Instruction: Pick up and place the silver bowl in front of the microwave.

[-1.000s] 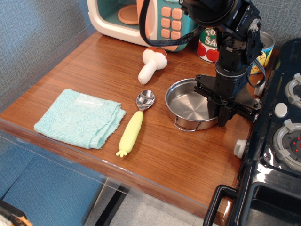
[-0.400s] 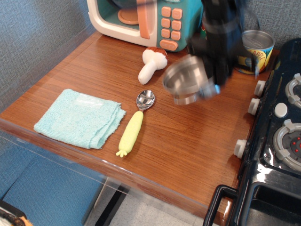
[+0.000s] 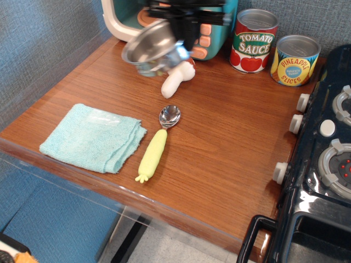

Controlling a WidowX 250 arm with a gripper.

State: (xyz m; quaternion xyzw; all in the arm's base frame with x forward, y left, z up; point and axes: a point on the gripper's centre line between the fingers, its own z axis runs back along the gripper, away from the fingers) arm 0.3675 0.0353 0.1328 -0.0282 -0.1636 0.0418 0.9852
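Note:
The silver bowl (image 3: pixel 152 49) hangs tilted in the air above the table, just in front of the teal and cream microwave (image 3: pixel 123 19) at the back. My gripper (image 3: pixel 184 30) is shut on the bowl's right rim and holds it clear of the wood. The bowl is a little blurred. The arm covers part of the microwave's orange buttons (image 3: pixel 204 34).
A toy mushroom (image 3: pixel 176 78) lies right below the bowl. A spoon with a yellow handle (image 3: pixel 158 143) and a teal cloth (image 3: pixel 93 136) lie nearer the front. A tomato sauce can (image 3: pixel 254 48) and a pineapple can (image 3: pixel 294 60) stand at the back right. A black stove (image 3: pixel 323 164) fills the right side.
My gripper lifted the bowl off the table by the stove and carried it left and back, to in front of the microwave. Both cans are now uncovered.

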